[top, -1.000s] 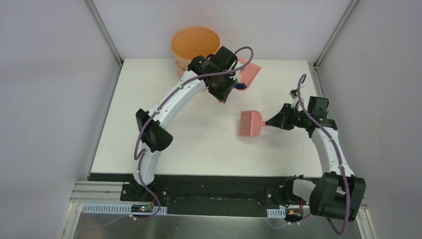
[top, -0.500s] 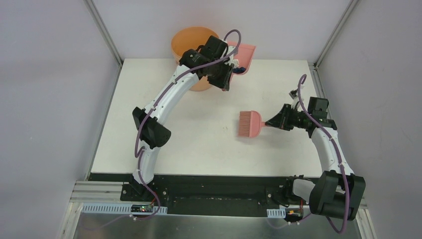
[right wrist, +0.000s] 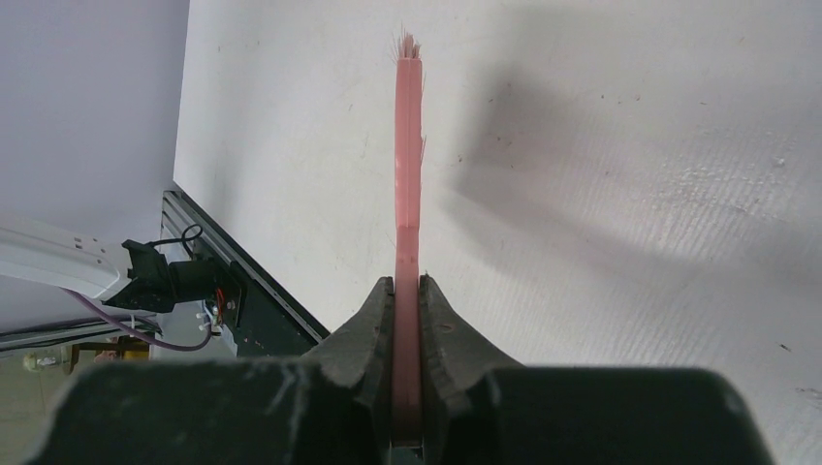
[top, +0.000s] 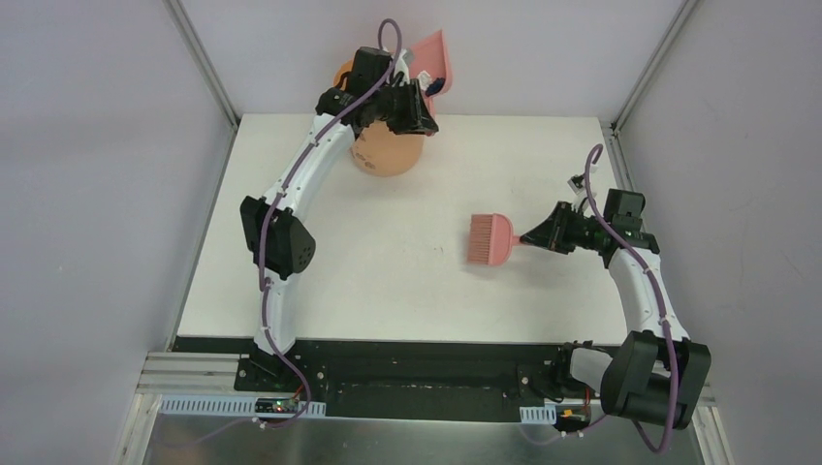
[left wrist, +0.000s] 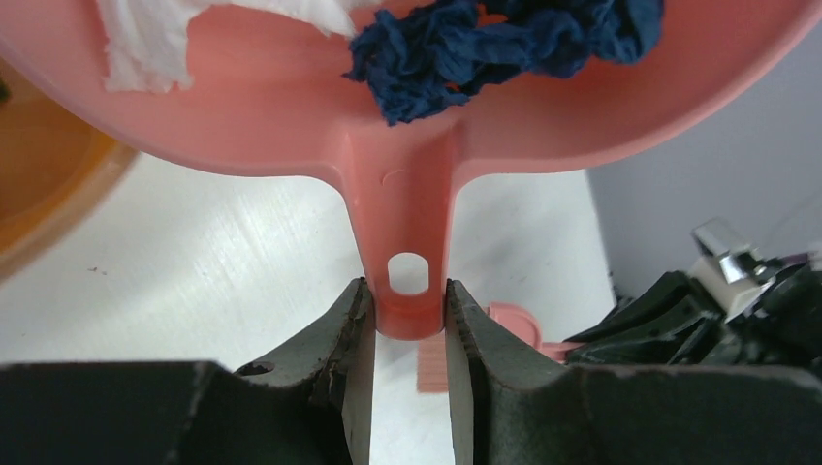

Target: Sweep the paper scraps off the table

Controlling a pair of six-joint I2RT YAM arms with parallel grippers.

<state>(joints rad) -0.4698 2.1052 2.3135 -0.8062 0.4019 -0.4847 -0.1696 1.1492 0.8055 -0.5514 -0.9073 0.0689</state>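
Paper scraps (left wrist: pixel 504 44) — dustpan (top: pixel 433 58) now raised over bucket (top: pixel 388 155).

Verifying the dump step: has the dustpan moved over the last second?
Yes. The dustpan went from right of the orange bucket to up by its far rim, carried left and away by the left gripper.

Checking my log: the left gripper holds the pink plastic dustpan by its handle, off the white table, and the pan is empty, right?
Not empty. The left gripper holds the pink plastic dustpan by its handle, off the white table, but the left wrist view shows crumpled paper scraps, dark blue and white, in it.
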